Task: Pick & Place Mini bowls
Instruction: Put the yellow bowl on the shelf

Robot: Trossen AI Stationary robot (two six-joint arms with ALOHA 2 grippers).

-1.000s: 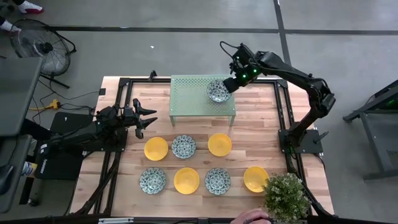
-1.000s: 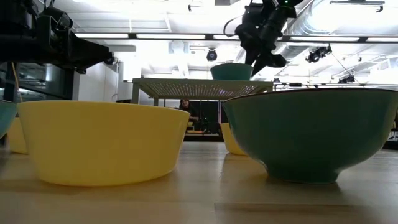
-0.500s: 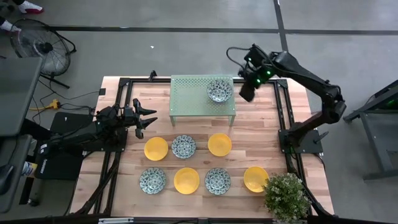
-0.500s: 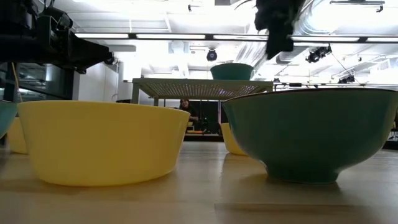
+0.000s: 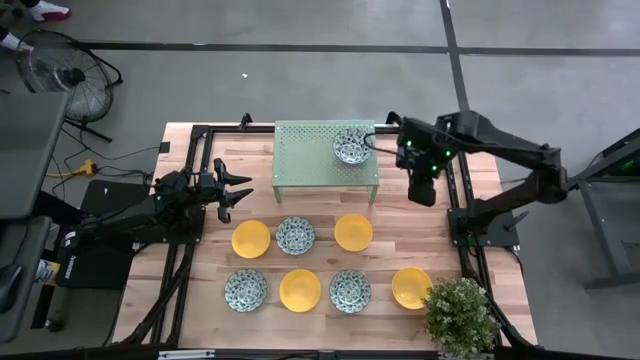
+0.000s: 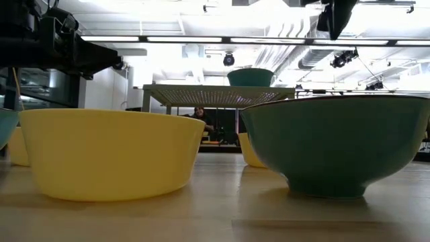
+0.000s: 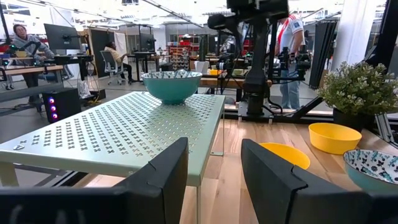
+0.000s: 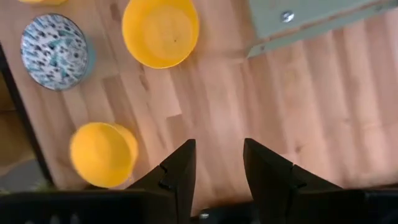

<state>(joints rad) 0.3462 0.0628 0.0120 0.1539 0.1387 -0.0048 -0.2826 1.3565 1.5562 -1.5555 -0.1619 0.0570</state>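
Observation:
One patterned mini bowl (image 5: 351,146) stands on its base on the pale green perforated rack (image 5: 310,160), near the rack's far right corner; the left wrist view shows this teal-sided bowl (image 7: 172,85) too. Several more mini bowls, yellow (image 5: 353,231) and patterned (image 5: 295,235), sit in two rows on the wooden table in front of the rack. My right gripper (image 5: 422,187) hangs open above bare table, right of the rack, pointing down with nothing between its fingers (image 8: 176,171). My left gripper (image 5: 238,190) waits open at the table's left, level, facing the rack.
A potted plant (image 5: 460,315) stands at the near right corner. Black frame rails (image 5: 455,200) run along the table's sides. Bare wood lies between the rack and the right rail. In the low view a yellow bowl (image 6: 111,154) and a teal bowl (image 6: 336,144) fill the foreground.
My right gripper has drawn away from the patterned bowl on the rack, going toward the table's right and near edges and rising, and it has rolled and tipped to point down. The bowl has stayed in place on the rack.

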